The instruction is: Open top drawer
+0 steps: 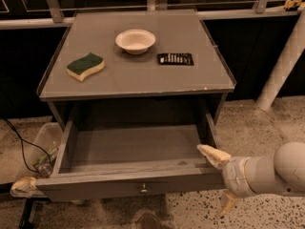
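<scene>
The top drawer (128, 184) of the grey cabinet stands pulled far out, and its deep box is empty. A small round metal knob (143, 189) sits at the centre of its front panel. My gripper (219, 178) is at the drawer's right front corner, open. One tan fingertip (212, 154) lies over the corner's top edge. The other fingertip (226, 202) hangs below. The gripper holds nothing.
On the cabinet top (143, 82) lie a green and yellow sponge (85, 66), a white bowl (135, 40) and a black packet (175, 58). A bin with a white bag (40, 147) and a black cable stand at the left. A white post (286, 61) leans at the right.
</scene>
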You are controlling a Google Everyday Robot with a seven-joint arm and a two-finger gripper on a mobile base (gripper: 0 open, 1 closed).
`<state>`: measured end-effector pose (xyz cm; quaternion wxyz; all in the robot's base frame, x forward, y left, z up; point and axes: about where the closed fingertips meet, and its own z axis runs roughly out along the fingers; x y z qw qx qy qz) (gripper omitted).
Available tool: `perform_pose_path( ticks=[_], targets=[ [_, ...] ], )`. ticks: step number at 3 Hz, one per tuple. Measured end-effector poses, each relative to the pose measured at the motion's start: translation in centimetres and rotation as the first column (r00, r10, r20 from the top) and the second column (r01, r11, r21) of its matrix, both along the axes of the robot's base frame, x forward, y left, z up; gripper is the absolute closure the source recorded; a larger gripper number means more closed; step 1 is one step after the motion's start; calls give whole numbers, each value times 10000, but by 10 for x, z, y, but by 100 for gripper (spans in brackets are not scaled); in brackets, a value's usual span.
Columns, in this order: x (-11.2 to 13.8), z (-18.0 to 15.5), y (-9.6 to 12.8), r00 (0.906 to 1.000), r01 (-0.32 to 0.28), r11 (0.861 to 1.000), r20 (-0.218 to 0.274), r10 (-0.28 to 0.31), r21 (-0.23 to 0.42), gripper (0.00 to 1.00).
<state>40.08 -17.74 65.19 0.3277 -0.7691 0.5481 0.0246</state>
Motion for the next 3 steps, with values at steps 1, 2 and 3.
perform_pose_path(
  ticks=[1,2,3],
  targets=[
    [-5,-13,10,9986,-365,9993,-372,368,67,0],
    [-5,-13,11,9985,-381,9992,-383,384,71,17],
    [-5,-13,11,9985,-382,9992,-383,384,71,41]
  ],
)
